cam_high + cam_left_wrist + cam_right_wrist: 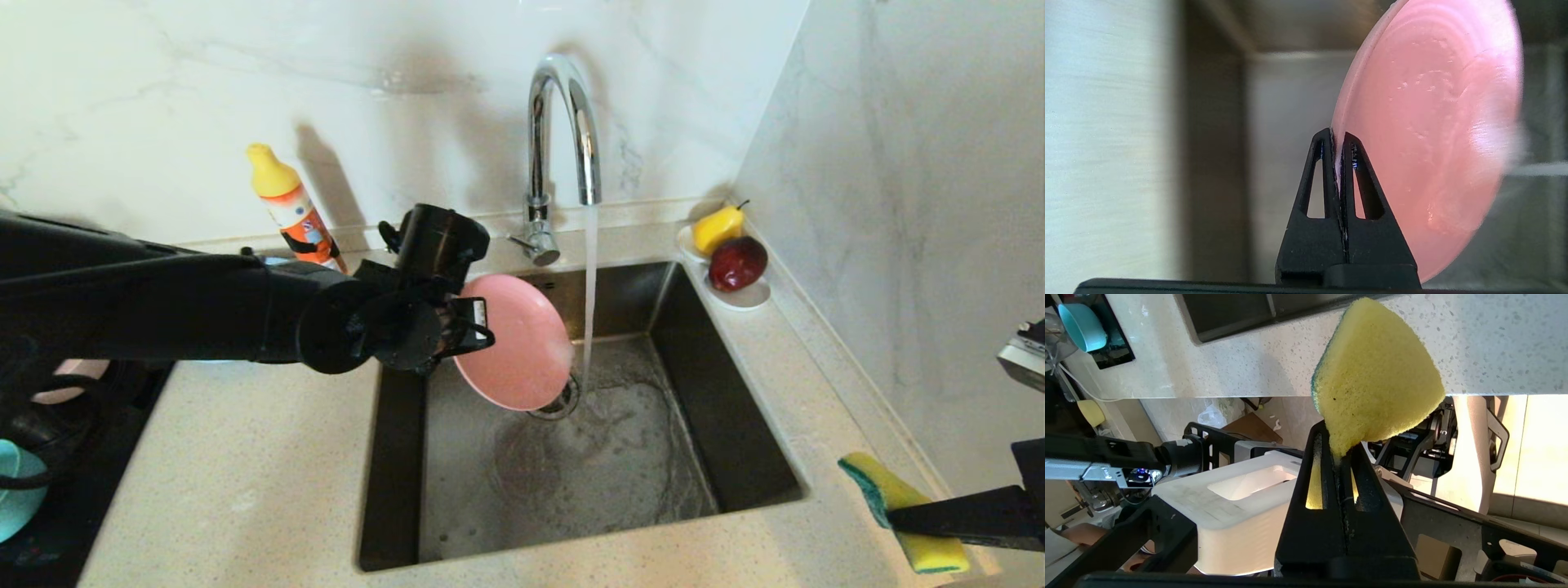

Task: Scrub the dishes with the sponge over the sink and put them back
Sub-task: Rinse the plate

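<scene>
The left gripper (pixel 482 327) is clenched on the rim of the pink plate (pixel 518 343), holding it on edge over the sink (pixel 735 392), its far edge at the running water from the faucet (pixel 563 122). The right gripper (pixel 1340 457) pinches the yellow sponge (pixel 902 510) over the counter's front right corner, well apart. The plate's open face tilts toward that side, so the sponge arm likely has to travel leftward to reach it.

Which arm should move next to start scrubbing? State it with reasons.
Right. The right gripper already pinches the sponge beside the sink, while the left gripper clamps the pink plate under the running faucet.
</scene>
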{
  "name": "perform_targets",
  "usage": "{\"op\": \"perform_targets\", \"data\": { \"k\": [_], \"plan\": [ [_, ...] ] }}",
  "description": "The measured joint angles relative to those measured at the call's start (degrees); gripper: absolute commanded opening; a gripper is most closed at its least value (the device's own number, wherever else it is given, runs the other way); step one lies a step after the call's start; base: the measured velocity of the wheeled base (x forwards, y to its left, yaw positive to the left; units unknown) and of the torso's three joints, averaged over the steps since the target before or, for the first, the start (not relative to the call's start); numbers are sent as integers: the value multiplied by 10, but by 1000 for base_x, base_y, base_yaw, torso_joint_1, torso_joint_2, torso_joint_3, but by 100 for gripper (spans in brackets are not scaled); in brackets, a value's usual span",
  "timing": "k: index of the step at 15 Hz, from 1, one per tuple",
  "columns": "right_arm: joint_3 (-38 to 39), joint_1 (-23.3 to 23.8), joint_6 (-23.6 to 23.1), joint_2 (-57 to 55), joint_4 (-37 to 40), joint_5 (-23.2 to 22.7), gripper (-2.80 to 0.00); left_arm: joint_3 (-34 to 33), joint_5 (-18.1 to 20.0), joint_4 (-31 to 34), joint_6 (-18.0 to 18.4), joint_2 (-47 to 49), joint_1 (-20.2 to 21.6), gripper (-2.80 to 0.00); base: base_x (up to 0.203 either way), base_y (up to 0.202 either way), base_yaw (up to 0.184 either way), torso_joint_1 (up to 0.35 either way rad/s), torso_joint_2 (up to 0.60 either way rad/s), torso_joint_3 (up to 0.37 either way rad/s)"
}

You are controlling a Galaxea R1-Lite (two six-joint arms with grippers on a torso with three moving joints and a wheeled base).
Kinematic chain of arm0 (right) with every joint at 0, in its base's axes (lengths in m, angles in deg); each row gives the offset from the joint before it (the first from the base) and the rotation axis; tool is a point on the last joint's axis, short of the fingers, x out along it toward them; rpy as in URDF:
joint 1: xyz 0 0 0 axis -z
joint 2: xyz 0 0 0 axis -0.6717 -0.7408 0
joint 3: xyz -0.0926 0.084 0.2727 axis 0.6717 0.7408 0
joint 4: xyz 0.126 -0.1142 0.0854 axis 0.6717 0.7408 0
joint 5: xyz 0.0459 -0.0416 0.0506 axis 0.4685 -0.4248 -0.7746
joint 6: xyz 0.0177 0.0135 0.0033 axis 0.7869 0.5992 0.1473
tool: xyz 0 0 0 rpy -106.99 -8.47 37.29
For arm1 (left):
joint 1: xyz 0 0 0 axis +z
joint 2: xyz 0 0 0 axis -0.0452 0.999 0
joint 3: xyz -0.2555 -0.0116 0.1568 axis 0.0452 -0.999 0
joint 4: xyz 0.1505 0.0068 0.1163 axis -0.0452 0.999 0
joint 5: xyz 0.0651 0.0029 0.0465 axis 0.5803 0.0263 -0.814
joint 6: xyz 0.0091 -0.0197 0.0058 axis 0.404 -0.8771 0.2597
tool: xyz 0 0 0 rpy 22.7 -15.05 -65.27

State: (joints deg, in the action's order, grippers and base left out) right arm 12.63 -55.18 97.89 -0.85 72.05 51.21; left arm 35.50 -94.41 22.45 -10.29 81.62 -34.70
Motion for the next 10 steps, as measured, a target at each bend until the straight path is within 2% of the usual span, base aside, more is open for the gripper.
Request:
{"op": "perform_targets", "data": {
  "k": [4, 7, 10],
  "plan": [
    [9, -1, 1, 1, -1, 0, -280, -70, -61, -5, 50, -96, 32, -280, 0, 0, 0, 0, 0, 0],
    [13, -1, 1, 0, -1, 0, -280, -93, -70, -7, 96, -155, 53, -280, 0, 0, 0, 0, 0, 0],
    [28, -1, 2, -3, -20, 0, -280, -110, -70, -23, 114, -182, 64, -280, 0, 0, 0, 0, 0, 0]
  ]
}}
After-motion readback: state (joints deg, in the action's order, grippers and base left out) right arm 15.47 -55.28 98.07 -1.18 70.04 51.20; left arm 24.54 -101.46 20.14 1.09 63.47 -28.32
